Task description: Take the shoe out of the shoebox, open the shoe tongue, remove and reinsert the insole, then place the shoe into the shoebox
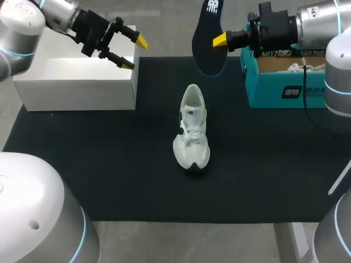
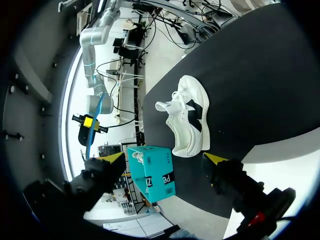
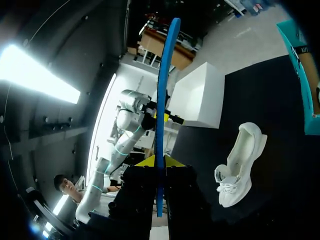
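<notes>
- My left tool (image 2: pixel 166 158) hangs with its yellow-tipped fingers spread wide.
- Ahead, a white lace-up sneaker (image 2: pixel 189 117) stands on the black-matted counter (image 2: pixel 250 75).
- A teal cardboard shoebox (image 2: pixel 152 172) sits apart from it.

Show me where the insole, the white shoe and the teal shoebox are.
insole (image 1: pixel 204 45), head view, its dark middle.
white shoe (image 1: pixel 191 134), head view, on the laces.
teal shoebox (image 1: pixel 269 94), head view, its front wall.

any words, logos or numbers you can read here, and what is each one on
insole, held in the right gripper: a white logo near its top end, a mark rather than words.
teal shoebox: dark print along the rim and a dark label on its side, both too blurred to quote.
shoe: small dark tag on the tongue, too small to read.
white box: no print shows.
</notes>
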Robot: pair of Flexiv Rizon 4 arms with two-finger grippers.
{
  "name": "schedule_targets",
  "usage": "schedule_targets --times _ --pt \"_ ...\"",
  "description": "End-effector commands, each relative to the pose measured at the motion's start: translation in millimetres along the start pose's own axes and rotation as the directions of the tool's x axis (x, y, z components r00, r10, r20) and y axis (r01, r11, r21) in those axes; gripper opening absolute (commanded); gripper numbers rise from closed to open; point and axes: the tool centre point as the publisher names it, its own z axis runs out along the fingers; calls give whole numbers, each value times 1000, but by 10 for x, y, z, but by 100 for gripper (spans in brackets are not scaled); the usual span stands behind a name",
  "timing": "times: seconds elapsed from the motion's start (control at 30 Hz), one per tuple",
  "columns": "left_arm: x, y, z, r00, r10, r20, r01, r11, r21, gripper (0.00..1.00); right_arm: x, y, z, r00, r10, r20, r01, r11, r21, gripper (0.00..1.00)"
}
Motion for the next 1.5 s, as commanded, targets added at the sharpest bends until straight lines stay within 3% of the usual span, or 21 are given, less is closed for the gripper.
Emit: schedule_targets --times 0.03,0.4,0.77,1.3,1.37,1.5 --pt "23 -63 -25 1000 6 -20 -5 998 67 100 -36 41 94 1000 -21 -7 21 1000 17 0" --pt "23 -119 154 999 4 -41 -6 999 -42 100 -142 143 135 997 -74 -23 75 997 35 0" --pt "23 -119 154 999 4 -41 -6 999 -42 100 -334 236 156 999 -38 -14 38 999 8 0" --pt "23 -119 154 999 4 -41 -6 999 -42 100 -334 236 156 999 -38 -14 38 999 8 0" --pt "23 -119 154 999 4 -41 -6 999 -42 100 -420 253 179 994 -99 -53 96 993 -68 0" --pt "23 -119 154 999 4 -41 -6 999 -42 100 -640 319 229 971 -235 -53 230 969 -92 0"
